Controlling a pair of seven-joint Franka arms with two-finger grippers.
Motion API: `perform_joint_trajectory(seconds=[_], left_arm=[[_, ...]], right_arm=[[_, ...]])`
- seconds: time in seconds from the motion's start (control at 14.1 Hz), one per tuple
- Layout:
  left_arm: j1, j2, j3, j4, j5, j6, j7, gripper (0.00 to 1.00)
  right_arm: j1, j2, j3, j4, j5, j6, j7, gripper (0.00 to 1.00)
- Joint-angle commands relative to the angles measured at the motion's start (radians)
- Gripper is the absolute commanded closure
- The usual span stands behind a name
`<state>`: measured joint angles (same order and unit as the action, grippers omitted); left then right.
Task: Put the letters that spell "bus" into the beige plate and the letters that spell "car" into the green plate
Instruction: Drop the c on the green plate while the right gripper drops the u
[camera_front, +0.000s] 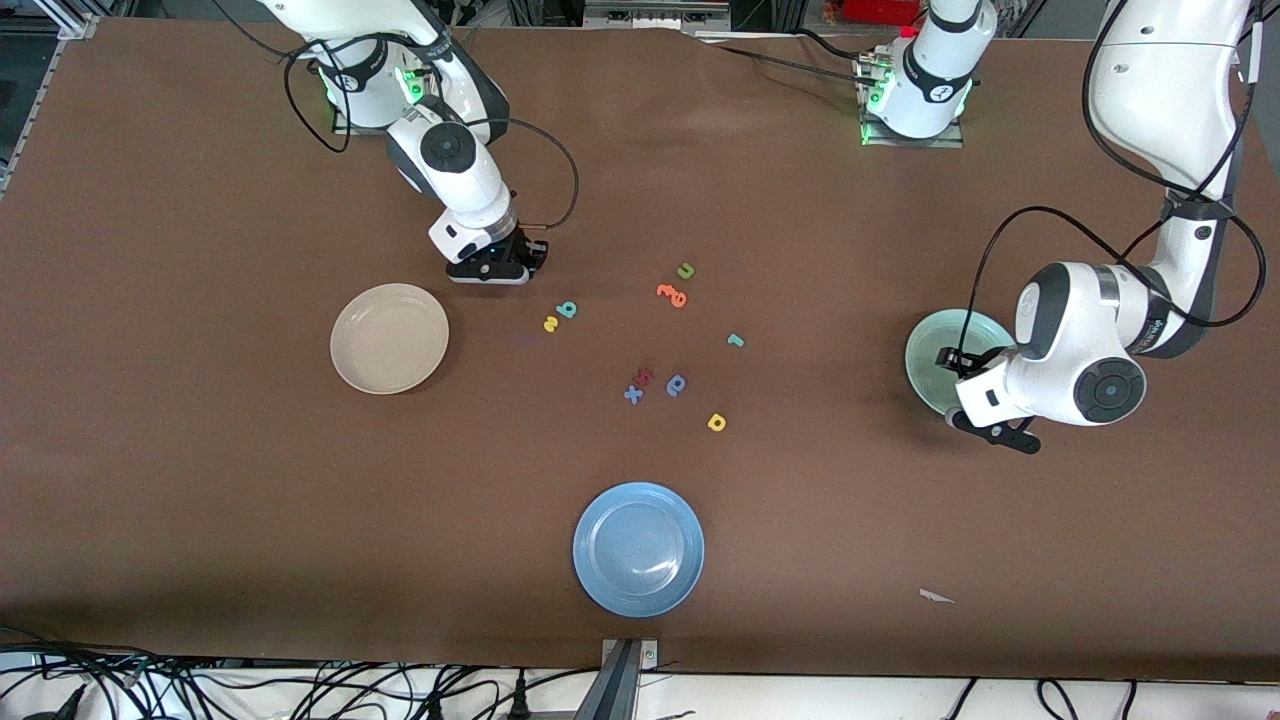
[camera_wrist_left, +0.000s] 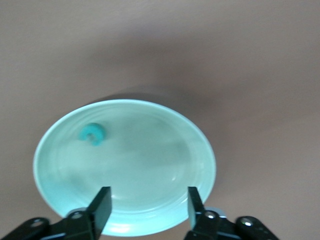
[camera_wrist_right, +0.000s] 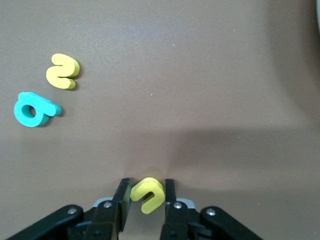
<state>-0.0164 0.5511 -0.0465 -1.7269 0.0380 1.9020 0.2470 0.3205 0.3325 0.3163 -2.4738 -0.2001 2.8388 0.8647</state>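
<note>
Brown bench (camera_front: 200, 480) carries three plates and scattered foam letters. Left end effector (camera_wrist_left: 147, 207) hovers over the green plate (camera_front: 925, 345) at the left arm's end, fingers apart and empty; teal "c" (camera_wrist_left: 93, 134) lies inside that plate. Right end effector (camera_wrist_right: 145, 200) is down at the bench near the empty beige plate (camera_front: 389, 338), fingers clamped on the yellow "u" (camera_wrist_right: 147, 194). Yellow "s" (camera_front: 550, 324) and teal "b" (camera_front: 568, 309) lie close together, just beside it. Teal "r" (camera_front: 736, 341) and yellow "a" (camera_front: 716, 422) lie mid-bench. Blue plate (camera_front: 638, 548) sits nearest the front camera.
</note>
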Motion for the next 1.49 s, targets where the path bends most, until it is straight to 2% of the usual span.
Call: perform_joint_trajectory(seconds=[0.0,0.21,0.35,0.5,0.64,0.78,0.92,1.06,1.21,1.35,1.42], left_arm=[[-0.02,0.0,-0.015,0.009,-0.116,0.006,-0.079,0.0],[-0.081,-0.003,-0.019,0.0,-0.22,0.038,-0.209,0.0],[-0.161,-0.005,-0.019,-0.011,-0.225,0.09,-0.372,0.0],[-0.224,-0.005,-0.019,-0.014,-0.225,0.129,-0.484,0.0],[-0.276,-0.007,-0.021,-0.039,-0.225,0.175,-0.587,0.0],[-0.327,-0.019,-0.021,-0.1,-0.225,0.279,-0.713,0.0],[-0.371,-0.039,-0.021,-0.166,-0.225,0.392,-0.846,0.0],[-0.419,-0.033,-0.021,-0.178,-0.225,0.44,-1.05,0.0],[-0.447,-0.031,-0.021,-0.18,-0.224,0.465,-1.207,0.0],[-0.486,-0.037,-0.019,-0.229,-0.224,0.553,-1.303,0.0],[-0.503,-0.039,-0.019,-0.265,-0.224,0.628,-1.359,0.0]], right_arm=[[-0.003,0.011,-0.006,-0.007,-0.03,0.004,0.017,1.0],[-0.009,-0.044,-0.01,0.001,-0.032,-0.047,-0.006,1.0],[-0.027,-0.099,-0.01,0.035,-0.032,-0.192,-0.068,1.0],[-0.072,-0.151,-0.01,0.056,-0.024,-0.281,-0.153,1.0],[-0.121,-0.196,-0.01,0.062,-0.019,-0.332,-0.254,1.0],[-0.202,-0.22,-0.01,0.064,-0.016,-0.334,-0.408,1.0],[-0.295,-0.211,-0.01,0.079,-0.016,-0.326,-0.554,1.0],[-0.36,-0.178,-0.01,0.114,-0.015,-0.323,-0.653,1.0],[-0.37,-0.135,-0.01,0.151,-0.015,-0.325,-0.662,1.0],[-0.37,-0.11,-0.01,0.15,-0.013,-0.312,-0.648,1.0],[-0.37,-0.106,-0.01,0.147,-0.013,-0.299,-0.647,0.78]])
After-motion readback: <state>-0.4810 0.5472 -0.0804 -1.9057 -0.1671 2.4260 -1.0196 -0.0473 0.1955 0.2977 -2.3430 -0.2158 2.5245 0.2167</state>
